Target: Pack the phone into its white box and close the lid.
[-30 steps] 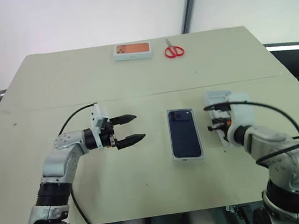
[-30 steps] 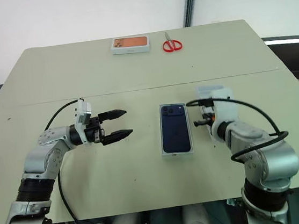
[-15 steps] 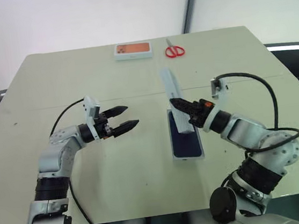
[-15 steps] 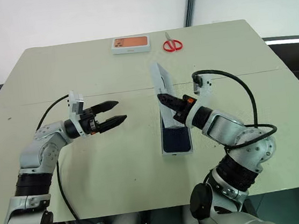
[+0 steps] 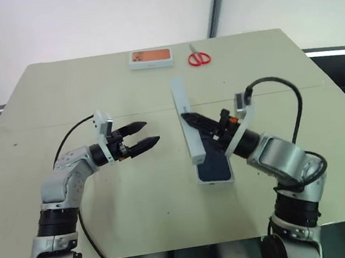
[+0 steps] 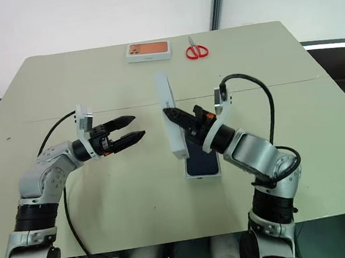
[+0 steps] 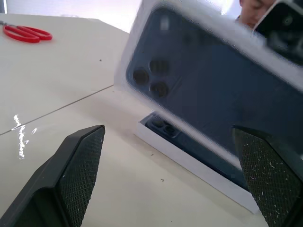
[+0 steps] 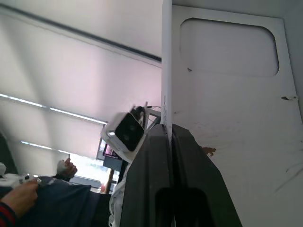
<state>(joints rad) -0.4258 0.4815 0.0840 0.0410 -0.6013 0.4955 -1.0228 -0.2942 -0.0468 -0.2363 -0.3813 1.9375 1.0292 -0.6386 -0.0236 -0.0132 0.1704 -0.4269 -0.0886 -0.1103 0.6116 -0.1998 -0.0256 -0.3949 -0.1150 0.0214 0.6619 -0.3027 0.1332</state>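
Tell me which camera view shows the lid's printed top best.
The left wrist view: the lid faces it, so the printed dark blue phone picture is plain. In the head views the lid stands on edge, pinched by the right gripper, nearly edge-on. The right wrist view shows its pale inside.

Glossy navy phone (image 5: 214, 166), matt white cardboard lid (image 5: 184, 120); smooth matt table (image 5: 136, 195)
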